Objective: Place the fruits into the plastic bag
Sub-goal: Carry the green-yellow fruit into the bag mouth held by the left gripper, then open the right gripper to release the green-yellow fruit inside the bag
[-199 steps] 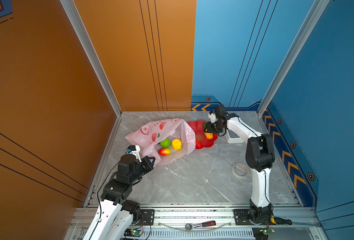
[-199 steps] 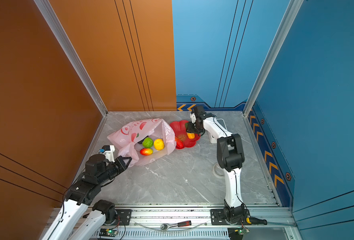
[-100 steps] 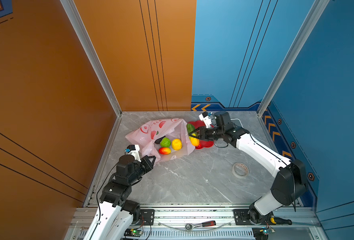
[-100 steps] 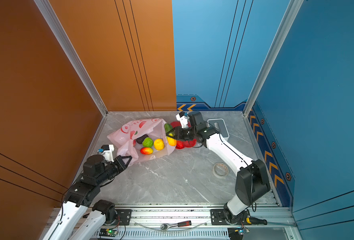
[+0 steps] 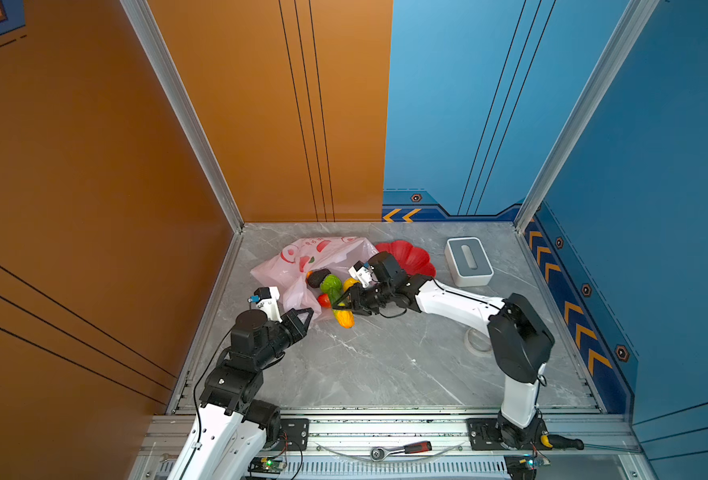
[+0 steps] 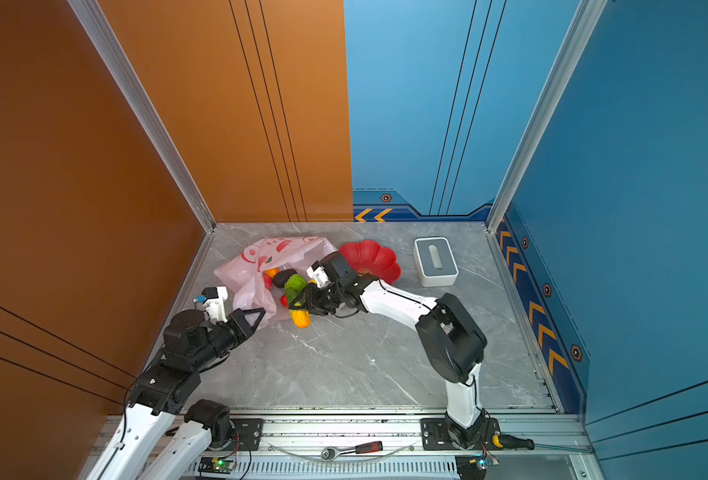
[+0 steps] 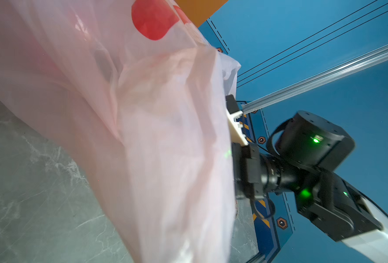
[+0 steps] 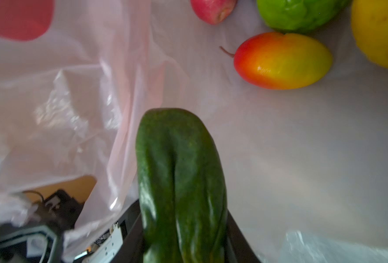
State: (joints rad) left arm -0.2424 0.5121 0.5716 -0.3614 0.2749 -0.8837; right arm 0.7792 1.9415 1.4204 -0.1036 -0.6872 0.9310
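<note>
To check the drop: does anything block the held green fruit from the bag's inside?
Nothing visible. The green fruit in the right gripper points into the open plastic bag; the mango lies aside.
</note>
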